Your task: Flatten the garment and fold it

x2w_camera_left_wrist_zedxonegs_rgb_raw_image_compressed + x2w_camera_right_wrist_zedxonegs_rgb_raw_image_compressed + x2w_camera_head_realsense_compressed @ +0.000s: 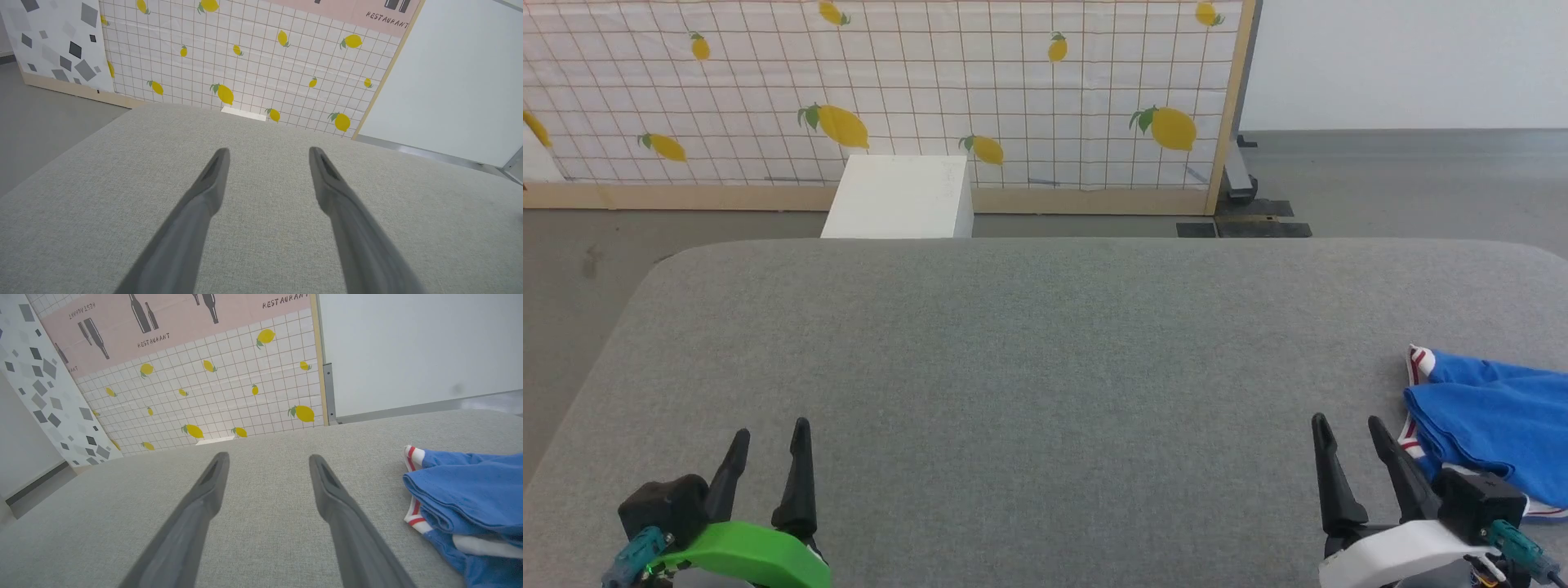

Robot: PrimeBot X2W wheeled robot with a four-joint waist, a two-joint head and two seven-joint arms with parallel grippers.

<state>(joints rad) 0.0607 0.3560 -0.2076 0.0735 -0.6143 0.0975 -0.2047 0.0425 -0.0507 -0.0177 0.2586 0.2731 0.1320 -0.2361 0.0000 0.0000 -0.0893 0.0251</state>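
A crumpled blue T-shirt was seen on the grey table, just beside the right gripper; it and the left gripper were spread wide, empty.

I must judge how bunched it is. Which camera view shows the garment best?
The right wrist view: the garment is close, its stacked folds and striped trim clear. The head view shows it smaller, cut by the right edge. The left wrist view faces the lemon-print panel.
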